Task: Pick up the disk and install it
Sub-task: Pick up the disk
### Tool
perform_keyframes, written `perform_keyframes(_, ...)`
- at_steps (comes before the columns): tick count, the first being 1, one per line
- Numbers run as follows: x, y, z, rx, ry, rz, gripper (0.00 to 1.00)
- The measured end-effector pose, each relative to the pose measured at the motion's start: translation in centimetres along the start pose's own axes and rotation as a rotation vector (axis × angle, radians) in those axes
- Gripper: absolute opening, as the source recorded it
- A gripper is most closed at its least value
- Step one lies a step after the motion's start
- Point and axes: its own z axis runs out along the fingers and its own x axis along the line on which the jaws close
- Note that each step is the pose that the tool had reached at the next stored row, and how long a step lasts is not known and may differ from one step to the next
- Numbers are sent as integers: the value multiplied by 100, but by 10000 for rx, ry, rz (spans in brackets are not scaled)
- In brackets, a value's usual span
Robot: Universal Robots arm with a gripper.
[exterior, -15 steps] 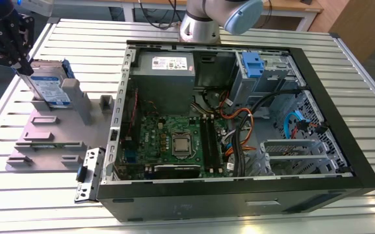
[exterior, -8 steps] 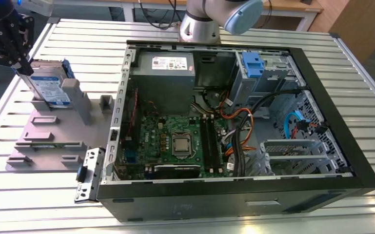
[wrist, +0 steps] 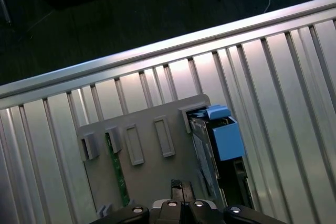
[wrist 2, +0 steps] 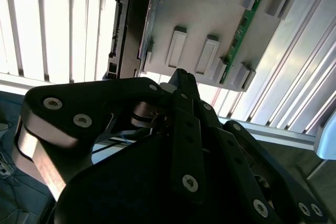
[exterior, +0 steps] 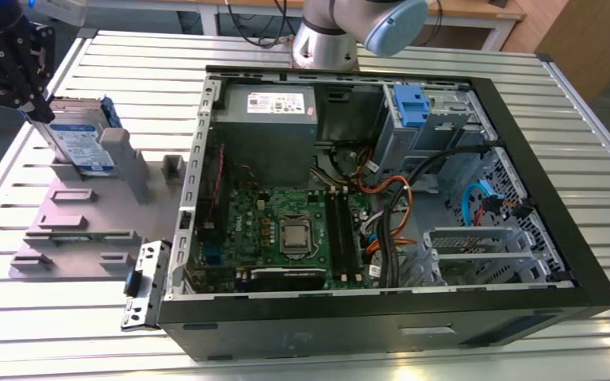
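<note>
The disk (exterior: 80, 143) stands on edge in a slot of the grey holder (exterior: 82, 214) at the exterior view's left, silver with a white-and-blue label and a blue carrier frame. My black gripper (exterior: 38, 107) hangs just above its upper end, toward the table's far left corner, apart from it. In both wrist views the disk (wrist 2: 131, 30) (wrist: 202, 150) lies beyond the gripper (wrist 2: 181, 74) (wrist: 177, 184), whose fingers are drawn together with nothing between them. The blue carrier handle (wrist: 226, 137) faces the camera.
An open computer case (exterior: 389, 182) takes up the middle of the slatted metal table, with a grey power supply (exterior: 267, 111) and a drive bay holding a blue clip (exterior: 411, 107) at its far side. A green memory stick (wrist 2: 244, 30) also stands in the holder.
</note>
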Motion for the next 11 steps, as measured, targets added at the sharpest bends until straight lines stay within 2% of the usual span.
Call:
perform_keyframes(5,0,0,0,0,2,-135,11)
perform_keyframes(6,0,0,-1,-8,-24,-150,11)
perform_keyframes(9,0,0,0,-60,-213,-197,11)
perform_keyframes(11,-1,0,0,-65,-227,-266,11)
